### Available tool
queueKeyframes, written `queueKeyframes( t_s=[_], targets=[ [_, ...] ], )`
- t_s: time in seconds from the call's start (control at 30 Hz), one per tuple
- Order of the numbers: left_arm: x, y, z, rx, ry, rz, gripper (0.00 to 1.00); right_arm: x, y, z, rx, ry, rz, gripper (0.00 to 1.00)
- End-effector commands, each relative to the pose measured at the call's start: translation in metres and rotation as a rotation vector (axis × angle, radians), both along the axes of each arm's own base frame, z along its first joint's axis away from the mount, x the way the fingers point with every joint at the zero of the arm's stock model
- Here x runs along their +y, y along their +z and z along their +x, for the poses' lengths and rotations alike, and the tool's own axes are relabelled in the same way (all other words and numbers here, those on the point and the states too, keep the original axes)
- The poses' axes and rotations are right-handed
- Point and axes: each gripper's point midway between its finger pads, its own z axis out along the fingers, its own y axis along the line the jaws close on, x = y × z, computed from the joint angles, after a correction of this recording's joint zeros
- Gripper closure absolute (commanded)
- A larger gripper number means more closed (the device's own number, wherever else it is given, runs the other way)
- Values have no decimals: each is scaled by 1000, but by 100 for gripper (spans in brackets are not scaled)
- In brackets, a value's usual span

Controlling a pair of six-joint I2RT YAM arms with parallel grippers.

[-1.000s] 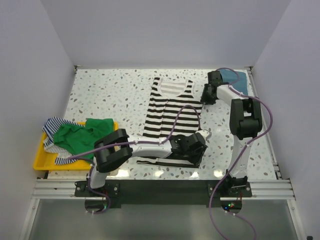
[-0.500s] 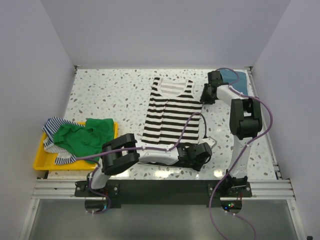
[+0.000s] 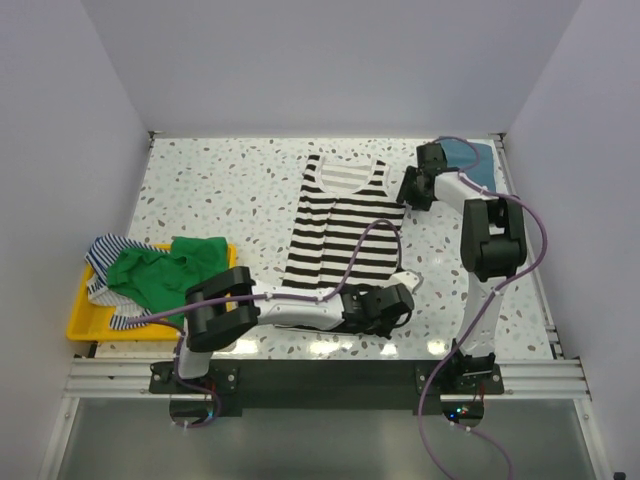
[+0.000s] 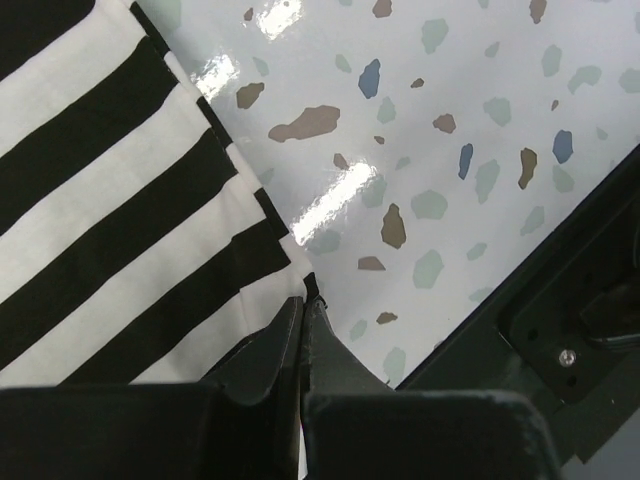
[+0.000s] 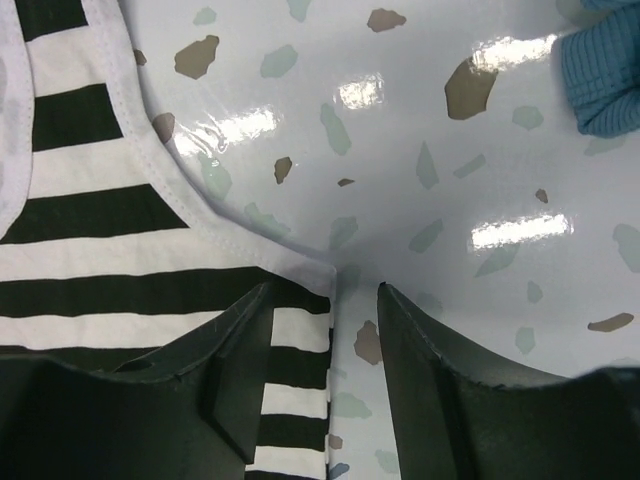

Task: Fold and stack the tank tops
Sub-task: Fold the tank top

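At the near edge of the terrazzo-patterned table [image 3: 220, 190], my left gripper [image 4: 303, 305] is clenched. Its 2 fingers are pressed together on the near right hem corner of the black-and-white striped tank top [image 3: 345, 225]. The left wrist view shows the bold stripes running into the closed tips, with bare table just beside them.

The striped top lies flat near the table's middle, with its scooped neck toward the far side and its hem toward my bases.

My right gripper [image 5: 325, 300] is released and sits low at the top's far right side. The corner where the white-bound armhole meets the side edge lies between its 2 parted fingers. 1 finger is over striped cloth and the other over bare table. I cannot tell whether either finger touches.

The teal-blue tank top [image 3: 470, 155] lies folded flat at the far right corner. It is near my right gripper and apart from the striped top. Its ribbed knit shows in the right wrist view.

A yellow tray [image 3: 80, 322] at the left near side holds a green tank top [image 3: 160, 270] and a thin blue-striped tank top [image 3: 105, 250]. Both spill over its rim.
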Motion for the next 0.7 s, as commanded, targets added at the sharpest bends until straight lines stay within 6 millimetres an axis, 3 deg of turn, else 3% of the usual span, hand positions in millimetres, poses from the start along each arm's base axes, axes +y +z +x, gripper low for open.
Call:
queueKeyframes(
  t_s=[0.0,0.03,0.17,0.4,0.67],
  targets=[
    [-6,40,6,-12,26,-156,100,-4,26,-6,-38,-19,3,50],
    [-6,49,7,-10,26,-184,100,-4,31,-7,-50,-22,8,50],
    [0,52,10,16,36,-217,100,-3,29,-10,-51,-26,16,51],
    [0,56,7,38,32,-248,100,-2,13,-10,-20,-28,16,67],
    [1,60,4,49,21,-267,100,-2,-4,-8,1,-31,14,68]
  ],
)
